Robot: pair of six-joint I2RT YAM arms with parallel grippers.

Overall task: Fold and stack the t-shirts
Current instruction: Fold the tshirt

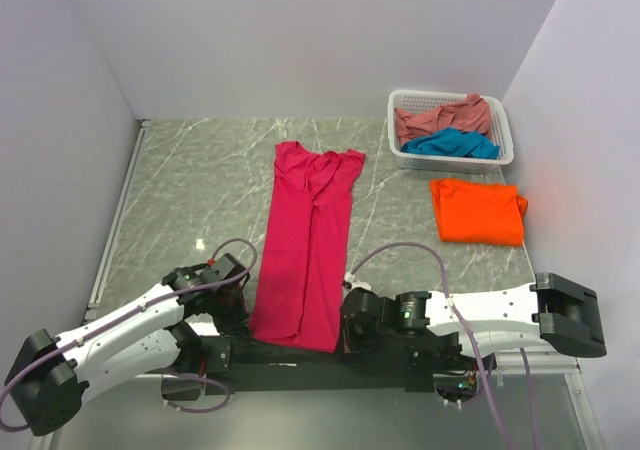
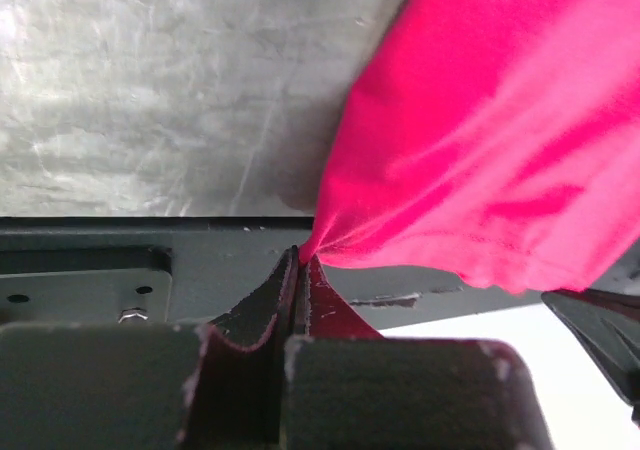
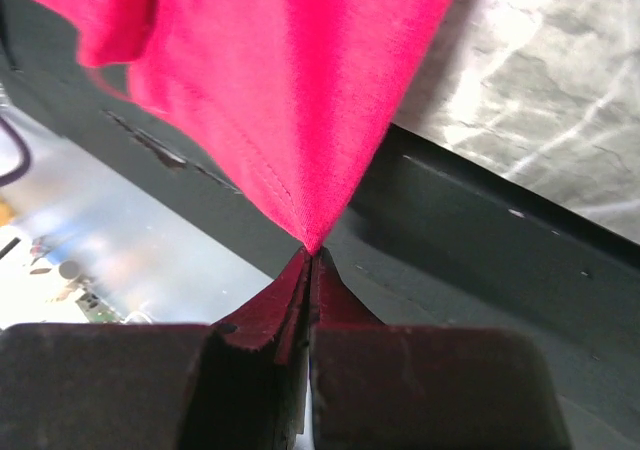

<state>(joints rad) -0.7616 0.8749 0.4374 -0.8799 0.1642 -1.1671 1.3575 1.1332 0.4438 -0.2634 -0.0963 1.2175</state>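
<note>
**Both tools pinch the magenta shirt's near hem**

The soft magenta-pink short-sleeved cloth t-shirt (image 1: pixel 305 245) lies flat on the grey-green marbled worktop (image 1: pixel 190 190). Its long axis runs straight away from the tools, collar end farthest. The left tool (image 2: pixel 300 260) is clamped on the near-left hem corner and the right tool (image 3: pixel 311 255) on the near-right one. Ahead and right of the right tool lies a folded bright orange t-shirt (image 1: pixel 478 210). Beyond it, a white plastic lattice basket (image 1: pixel 420 160) holds a dusty salmon-pink t-shirt (image 1: pixel 440 120) and a teal-blue t-shirt (image 1: pixel 455 143).

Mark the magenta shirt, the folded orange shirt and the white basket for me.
magenta shirt (image 1: pixel 305 250): top external view, middle of its long body.
orange shirt (image 1: pixel 478 212): top external view, centre of its folded top.
white basket (image 1: pixel 440 162): top external view, its near wall.
</note>
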